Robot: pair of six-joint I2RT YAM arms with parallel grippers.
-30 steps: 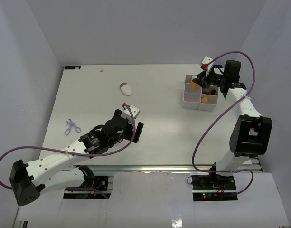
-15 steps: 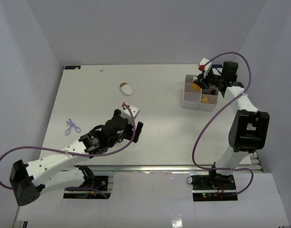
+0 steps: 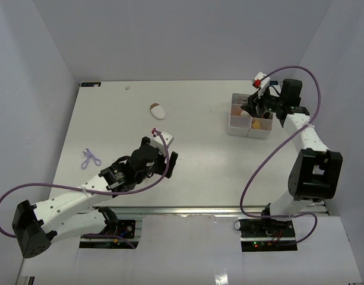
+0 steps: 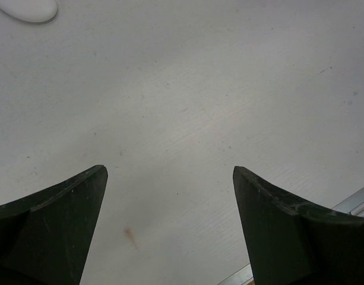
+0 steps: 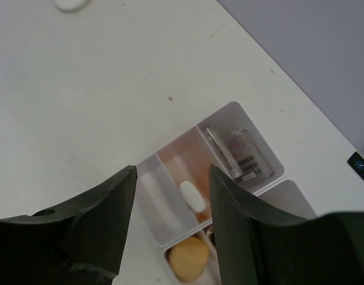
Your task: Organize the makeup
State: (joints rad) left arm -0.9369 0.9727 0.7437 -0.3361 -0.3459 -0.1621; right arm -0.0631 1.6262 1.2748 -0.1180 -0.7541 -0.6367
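We see a white counter (image 3: 110,113) with the left pincer (image 4: 170,172) hovering over a bare stretch toward the near side, its fingers spread wide and empty. The right pincer (image 5: 170,172) hangs above the white box (image 3: 236,125) at the far right, fingers parted with nothing between them. Inside the box, a clear palette (image 5: 238,155) fills one compartment, an orange tube (image 5: 192,196) with a white cap the next, and a tan sponge (image 5: 189,259) another. A white-and-brown oval piece (image 3: 158,111) lies alone on the far side, well apart from the box. A small purple eyelash curler lies near the left edge.
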